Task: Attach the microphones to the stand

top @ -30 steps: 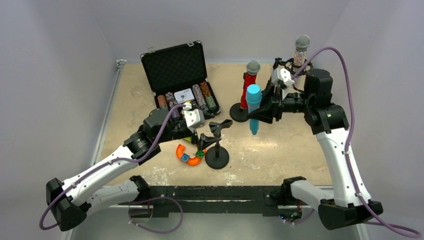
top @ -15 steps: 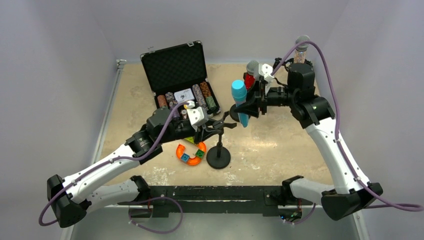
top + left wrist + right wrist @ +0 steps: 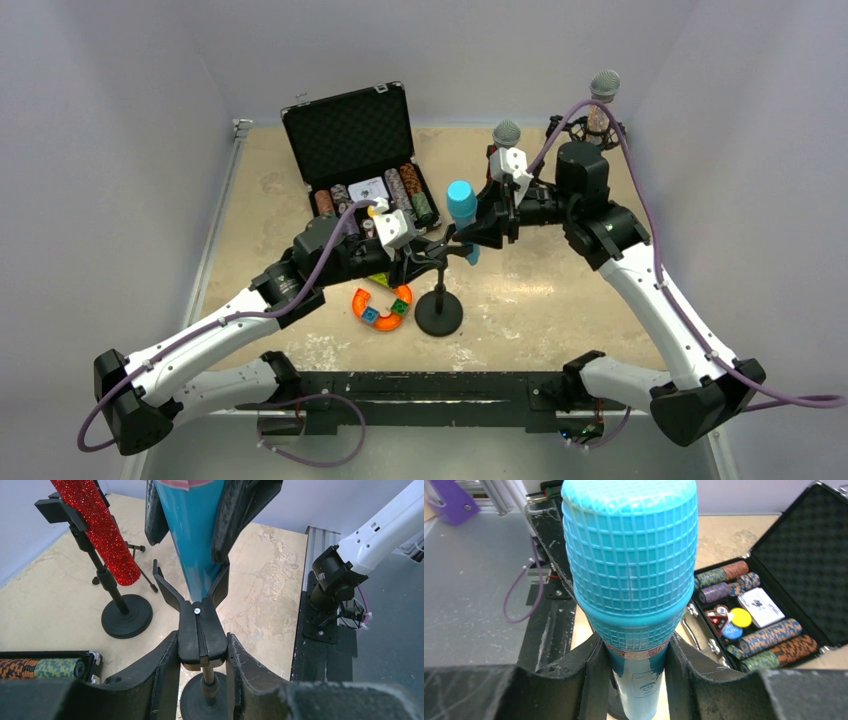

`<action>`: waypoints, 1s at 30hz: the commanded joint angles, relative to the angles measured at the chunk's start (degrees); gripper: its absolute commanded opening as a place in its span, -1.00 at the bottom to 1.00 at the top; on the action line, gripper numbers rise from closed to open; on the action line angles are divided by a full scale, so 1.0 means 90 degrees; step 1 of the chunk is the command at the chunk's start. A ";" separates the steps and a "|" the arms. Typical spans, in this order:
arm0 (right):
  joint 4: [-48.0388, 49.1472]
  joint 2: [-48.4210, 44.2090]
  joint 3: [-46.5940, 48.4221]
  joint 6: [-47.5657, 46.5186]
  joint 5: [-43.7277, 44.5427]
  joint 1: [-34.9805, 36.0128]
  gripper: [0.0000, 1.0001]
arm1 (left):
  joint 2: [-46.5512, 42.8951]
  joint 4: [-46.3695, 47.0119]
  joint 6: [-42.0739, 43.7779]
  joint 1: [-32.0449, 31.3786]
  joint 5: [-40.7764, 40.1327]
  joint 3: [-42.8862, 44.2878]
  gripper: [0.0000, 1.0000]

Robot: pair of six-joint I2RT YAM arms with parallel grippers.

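Holding the light-blue microphone [image 3: 631,580] by its body, the right hand [image 3: 487,226] is clamped around it, long axis near upright, head uppermost. The tail lies between the prongs of the clip [image 3: 200,630]. The left hand [image 3: 201,647] is closed on the clip's rear handles, holding its jaws open on the stand [image 3: 438,312] mid-bench, nearer the near edge. Judgement: letting the clip's jaws close on the microphone should seat it.
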 commanded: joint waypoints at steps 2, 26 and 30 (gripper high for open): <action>0.1089 0.0115 -0.0174 0.0525 -0.0363 0.0191 -1.00 | -0.0020 0.0229 -0.0329 -0.0008 0.0140 0.0209 -0.95; 0.1328 -0.0248 -0.0772 0.1270 -0.0601 0.0263 0.25 | -0.0342 0.0261 -0.0895 -0.0009 0.0018 0.0105 0.44; 0.1338 -0.0320 -0.0741 0.1333 -0.0642 0.0162 0.47 | -0.0483 0.0145 -0.0886 -0.0009 0.0040 0.0094 0.63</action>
